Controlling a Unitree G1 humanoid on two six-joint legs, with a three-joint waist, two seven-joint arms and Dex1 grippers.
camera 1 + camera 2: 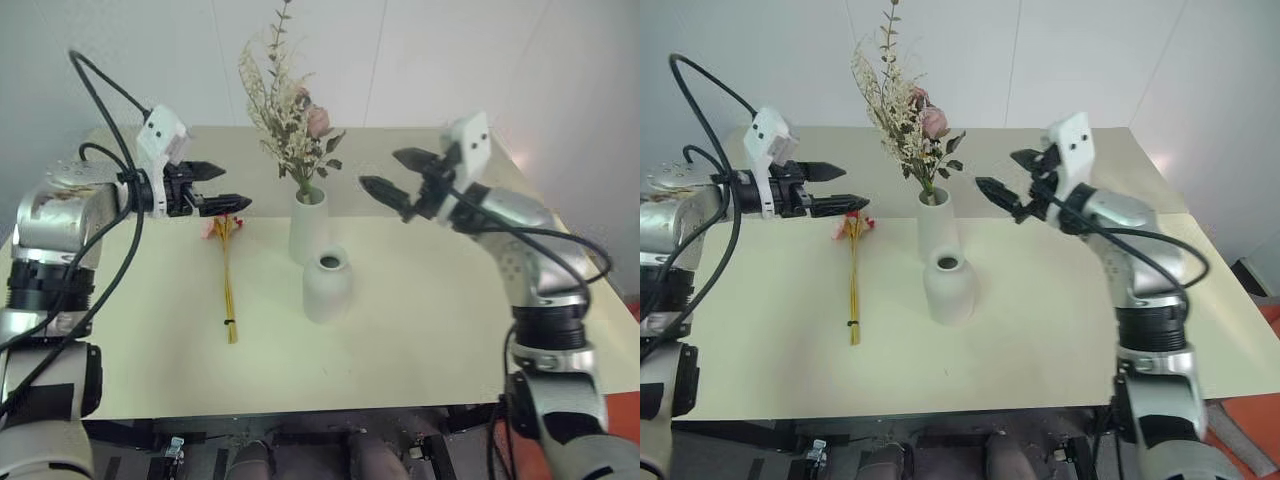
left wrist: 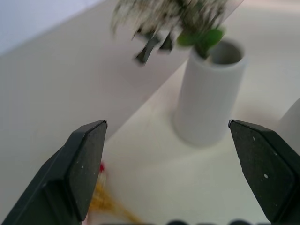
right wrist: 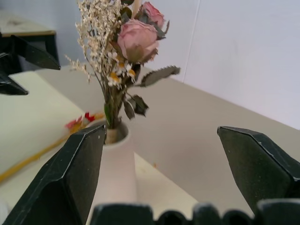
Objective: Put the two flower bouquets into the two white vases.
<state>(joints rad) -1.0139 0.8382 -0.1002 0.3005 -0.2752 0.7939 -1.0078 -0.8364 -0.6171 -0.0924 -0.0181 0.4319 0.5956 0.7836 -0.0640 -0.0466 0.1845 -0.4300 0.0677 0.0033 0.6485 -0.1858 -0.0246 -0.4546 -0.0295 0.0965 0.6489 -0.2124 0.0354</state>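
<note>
The bushy bouquet (image 1: pixel 285 115) is already seated in the tall vase (image 1: pixel 308 225). The slim bundle (image 1: pixel 227 275) is left flat on the table (image 1: pixel 420 320), beside the empty round vase (image 1: pixel 327 285). Both the left gripper (image 1: pixel 222 188) and right gripper (image 1: pixel 392 172) are held wide open and empty above the table, the left one nearest the bundle's flowers, presumably for picking it up.

The bushy bouquet (image 2: pixel 168 18) is blurred and cut off above.
</note>
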